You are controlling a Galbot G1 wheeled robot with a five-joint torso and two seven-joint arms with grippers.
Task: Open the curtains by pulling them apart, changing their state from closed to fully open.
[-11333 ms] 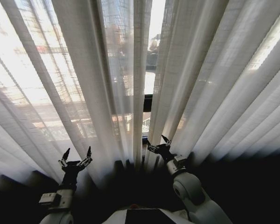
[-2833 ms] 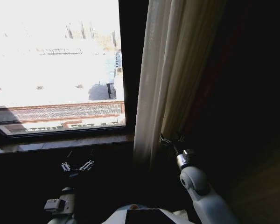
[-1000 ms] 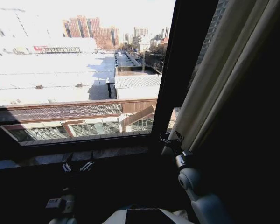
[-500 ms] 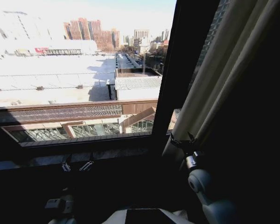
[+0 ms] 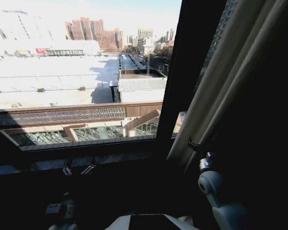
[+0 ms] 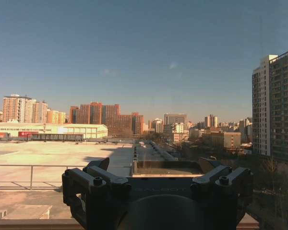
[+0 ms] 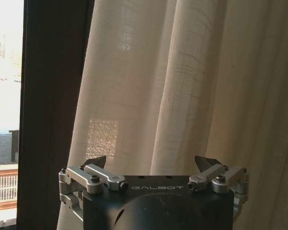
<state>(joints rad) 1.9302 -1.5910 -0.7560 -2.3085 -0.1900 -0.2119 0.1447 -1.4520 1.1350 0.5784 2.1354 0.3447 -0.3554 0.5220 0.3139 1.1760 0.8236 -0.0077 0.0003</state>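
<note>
We look out a big window (image 5: 86, 72) and see flat roofs and tall red buildings far away. A dark window frame (image 5: 182, 72) stands up between the glass and the curtains (image 5: 221, 81). The curtains are bunched up on the right side, past the frame, in long pale folds. To the right of them it is very dark, and we cannot tell what is there. A dark sill (image 5: 77, 158) runs under the glass.

Our right gripper (image 5: 198, 145) is up next to the bottom part of the curtains, on the right. From the head view it is small and dark, so we cannot tell there how its fingers stand. The right wrist view helps us. There the right gripper (image 7: 153, 165) has its two fingers spread wide apart, with nothing between them. The cloth hangs just past the fingertips (image 7: 98, 162), and we cannot tell if it touches them. This view also lets us see the tiny woven squares in the curtains (image 7: 182, 86) and the dark frame (image 7: 53, 105) beside them.

Our left gripper (image 5: 78, 168) waits low on the left, just under the sill, away from the curtains. In the left wrist view the left gripper (image 6: 156, 167) is spread open too, and holds nothing. Past it we see blue sky and a tall grey tower (image 6: 276, 105) on the right.

We can read the word GALBOT on both gripper bodies in the wrist views. It is plain on the right one and very faint on the left one.
</note>
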